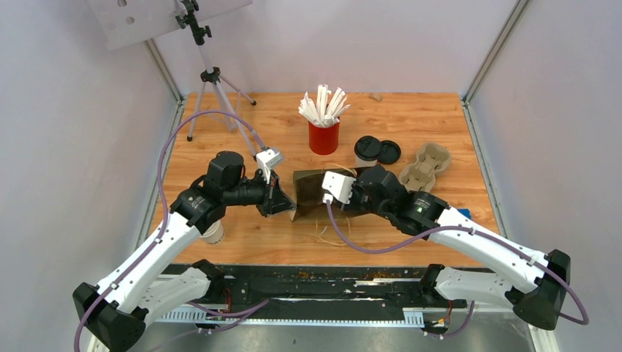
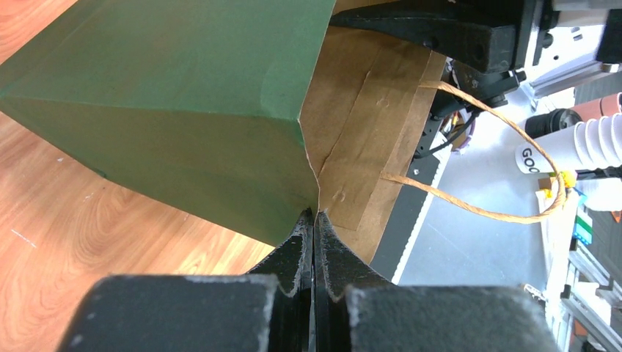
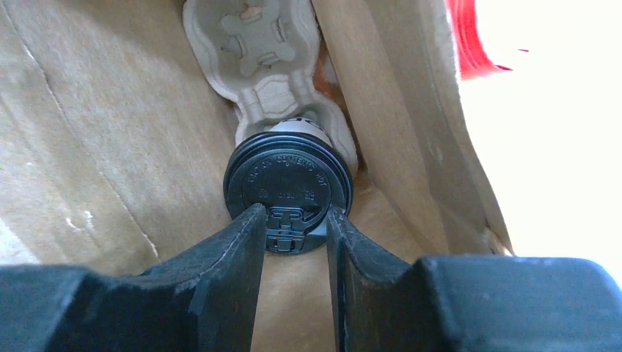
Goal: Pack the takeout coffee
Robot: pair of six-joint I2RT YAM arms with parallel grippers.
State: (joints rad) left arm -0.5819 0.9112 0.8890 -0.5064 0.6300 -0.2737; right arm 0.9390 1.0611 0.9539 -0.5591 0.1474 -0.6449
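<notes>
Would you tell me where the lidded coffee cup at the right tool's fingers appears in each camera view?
Top external: not visible, hidden inside the green paper bag mid-table.
Left wrist: not in it; the bag's green outside and part of its brown inside show.
Right wrist: centre frame, the coffee cup, black lid facing the camera, just beyond the right tool, in a pulp carrier.
Shared landmark: the bag, whose brown inside fills the right wrist view.

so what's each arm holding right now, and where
The left fingers pinch the green paper bag at its mouth edge. The right fingers flank the coffee lid inside it; grip cannot be told.
</notes>
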